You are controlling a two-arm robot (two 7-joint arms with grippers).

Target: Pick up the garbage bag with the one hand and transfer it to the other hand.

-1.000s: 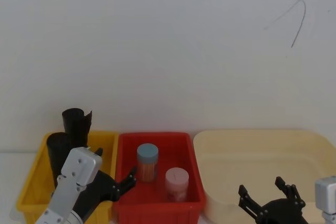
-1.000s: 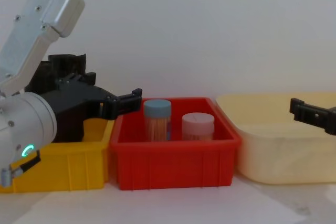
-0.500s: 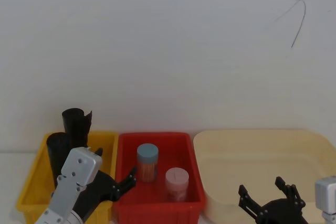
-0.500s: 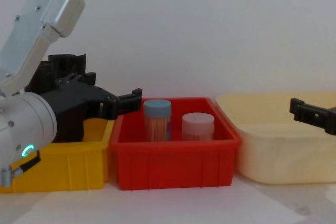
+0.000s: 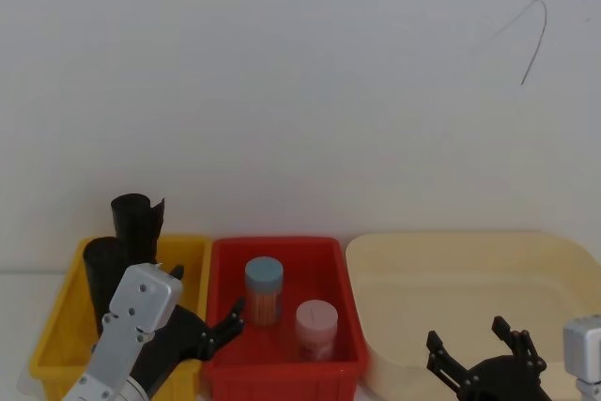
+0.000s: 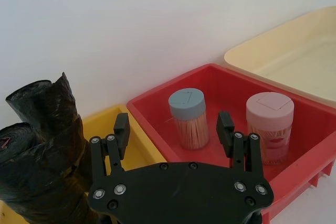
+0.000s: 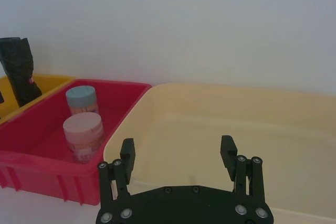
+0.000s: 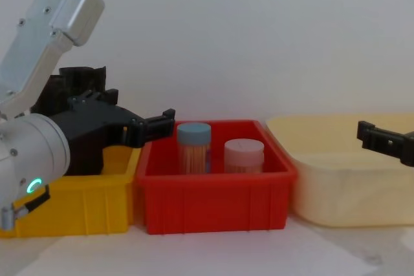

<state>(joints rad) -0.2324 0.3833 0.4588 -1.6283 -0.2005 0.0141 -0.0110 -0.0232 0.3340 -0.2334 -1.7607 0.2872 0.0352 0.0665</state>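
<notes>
Nearest the front edge of the white worktop (image 8: 213,251), the long black two-finger left tool (image 6: 173,128), on a silver-grey wrist with a glowing green ring, hangs with its fingers spread wide and nothing between them. It is above the place where the yellow plastic bin (image 5: 54,331) meets the red plastic bin (image 8: 213,206). Toward the front right corner, the slim black right tool (image 7: 177,148) hovers by the near rim of the cream plastic tub (image 8: 343,192), its notched fingers likewise parted and empty. In the red bin stand a pink-lidded jar (image 5: 316,328) and, farther back, a blue-lidded jar (image 5: 264,290) of pale sticks, both untouched. Farther back again, toward the rear left corner, the garbage bag (image 5: 101,269), a stubby roll of thick glossy black plastic, stands upright in the back of the yellow bin. It is just beside a taller, slimmer black roll with a ragged flared top (image 5: 138,218). The left tool's fingers point past the bag toward the red bin rather than at it. By my judgement the task has barely begun: nothing is grasped or lifted. What is left is to turn the left tool onto the stubby roll, clamp it without catching its taller neighbour, raise it clear of the bin, carry it toward the worktop's middle, let the right tool take it, and release.
</notes>
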